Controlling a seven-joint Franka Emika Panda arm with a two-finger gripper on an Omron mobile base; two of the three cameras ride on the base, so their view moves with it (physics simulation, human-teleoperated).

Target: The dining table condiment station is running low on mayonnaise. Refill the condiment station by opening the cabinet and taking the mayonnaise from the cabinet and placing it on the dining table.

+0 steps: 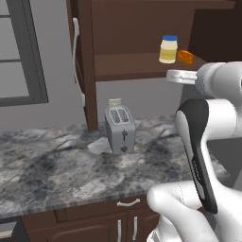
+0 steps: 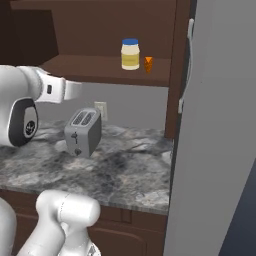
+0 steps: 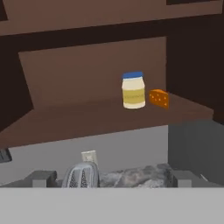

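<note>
I see the cabinet (image 1: 142,56) standing open, its doors swung out to either side with long silver handles on them. The mayonnaise (image 1: 168,49) stands upright on the cabinet's bottom shelf, toward the right end: a cream-yellow jar with a blue lid and a darker yellow band round its middle. I cannot read any writing or brand on that band in any view; it is too small and blurred. An orange wedge (image 1: 185,57) sits just beside the jar on its right, close enough that I cannot tell whether they touch. Below the shelf, a grey toaster (image 1: 120,128) stands on the marbled grey countertop (image 1: 56,165), with a wall socket (image 1: 115,102) behind it. In the hand view the fingers (image 3: 112,179) stand wide apart, holding nothing, well short of the jar.
</note>
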